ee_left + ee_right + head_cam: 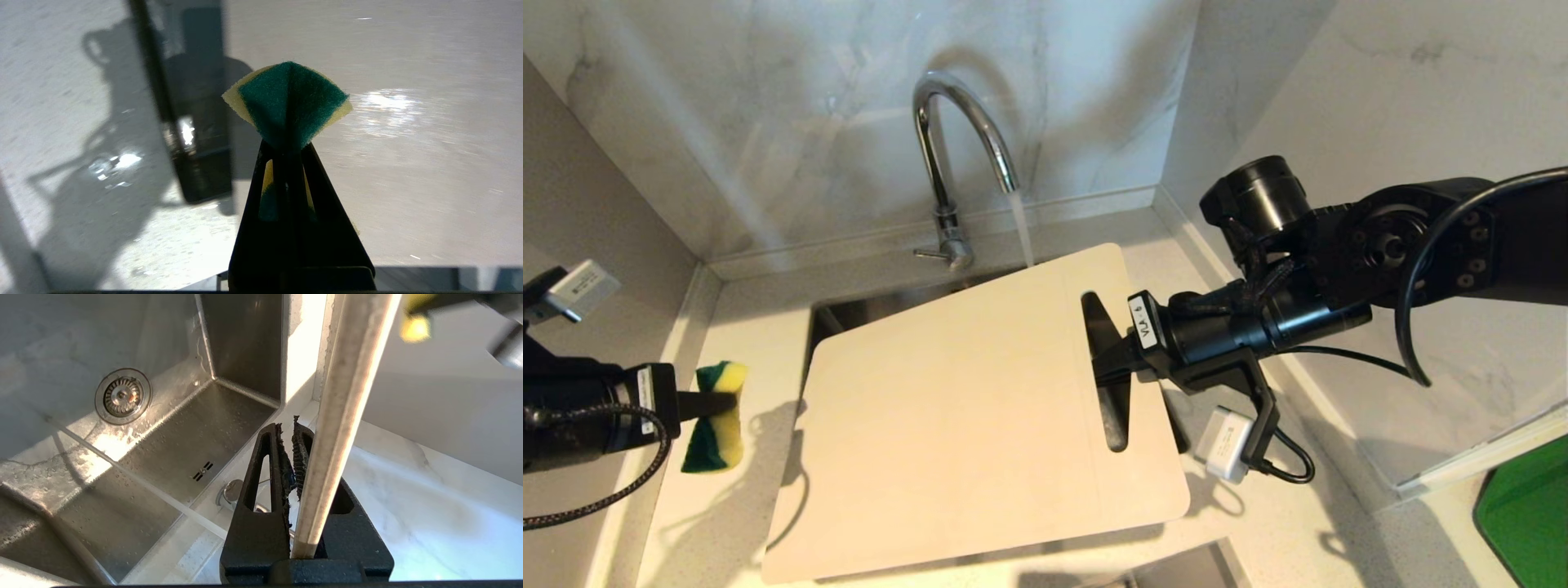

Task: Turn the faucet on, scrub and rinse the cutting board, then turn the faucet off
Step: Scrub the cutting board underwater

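Cutting board (964, 408) hangs over a steel sink (171, 457) set in a pale speckled counter (727, 523) under marble walls, its handle edge clamped by the right gripper (1112, 363), faucet (956, 147) running, while the left gripper (715, 402) pinches a green-yellow sponge (717, 416); only the right wrist view shows the drain (122, 395).

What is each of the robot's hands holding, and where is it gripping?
The right hand grips the cutting board at its handle slot, over the sink. The left hand pinches a green-and-yellow sponge across its middle.
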{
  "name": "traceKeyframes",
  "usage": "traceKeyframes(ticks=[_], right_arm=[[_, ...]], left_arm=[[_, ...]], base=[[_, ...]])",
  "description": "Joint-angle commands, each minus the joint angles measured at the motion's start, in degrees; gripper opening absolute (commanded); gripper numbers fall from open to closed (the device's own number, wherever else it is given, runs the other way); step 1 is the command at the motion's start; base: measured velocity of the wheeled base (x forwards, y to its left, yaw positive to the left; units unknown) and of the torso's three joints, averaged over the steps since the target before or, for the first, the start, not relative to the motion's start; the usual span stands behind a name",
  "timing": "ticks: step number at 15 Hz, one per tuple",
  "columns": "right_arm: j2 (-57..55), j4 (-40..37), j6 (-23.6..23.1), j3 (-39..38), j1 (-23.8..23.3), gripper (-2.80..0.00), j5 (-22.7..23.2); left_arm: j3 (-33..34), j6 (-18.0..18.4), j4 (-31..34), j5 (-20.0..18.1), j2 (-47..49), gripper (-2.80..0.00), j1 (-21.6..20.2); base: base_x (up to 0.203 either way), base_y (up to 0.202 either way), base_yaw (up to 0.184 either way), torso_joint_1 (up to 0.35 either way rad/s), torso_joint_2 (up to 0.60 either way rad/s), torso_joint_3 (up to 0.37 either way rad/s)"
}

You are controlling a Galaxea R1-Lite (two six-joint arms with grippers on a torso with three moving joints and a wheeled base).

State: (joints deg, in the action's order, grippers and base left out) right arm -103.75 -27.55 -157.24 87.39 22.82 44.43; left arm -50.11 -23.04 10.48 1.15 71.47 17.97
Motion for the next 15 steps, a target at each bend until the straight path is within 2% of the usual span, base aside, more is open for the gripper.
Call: traceKeyframes(ticks=[1, 5, 8, 9, 11, 15], right_arm=[[-0.4, 0.8, -0.9, -0.2, 0.0, -2.80, 0.2], [-0.1, 2.6, -0.9, -1.4, 0.1, -2.80, 0.2], [0.4, 3.0, -0.9, -2.1, 0.1, -2.80, 0.2], [0.7, 3.3, -0.9, -2.8, 0.1, -2.80, 0.2], [1.2, 4.3, -0.9, -5.2, 0.0, -2.80, 0.2], [1.4, 5.4, -0.9, -5.5, 0.0, -2.80, 0.2]], left_arm=[[-8.2, -1.0, 3.2, 0.2, 4.4, -2.80, 6.6], [-24.9, -5.9, 7.9, 2.7, 18.3, -2.80, 17.9], [-37.4, -7.0, 9.4, 8.5, 30.0, -2.80, 23.6], [-41.6, -7.2, 9.7, 10.0, 33.4, -2.80, 24.8], [-45.8, -7.3, 10.0, 11.3, 38.3, -2.80, 26.4], [-44.4, -8.4, 10.0, 11.3, 40.3, -2.80, 24.2]], base=[[0.000, 0.000, 0.000, 0.000, 0.00, 0.000], [0.000, 0.000, 0.000, 0.000, 0.00, 0.000], [0.000, 0.000, 0.000, 0.000, 0.00, 0.000], [0.000, 0.000, 0.000, 0.000, 0.00, 0.000], [0.000, 0.000, 0.000, 0.000, 0.00, 0.000], [0.000, 0.000, 0.000, 0.000, 0.00, 0.000]])
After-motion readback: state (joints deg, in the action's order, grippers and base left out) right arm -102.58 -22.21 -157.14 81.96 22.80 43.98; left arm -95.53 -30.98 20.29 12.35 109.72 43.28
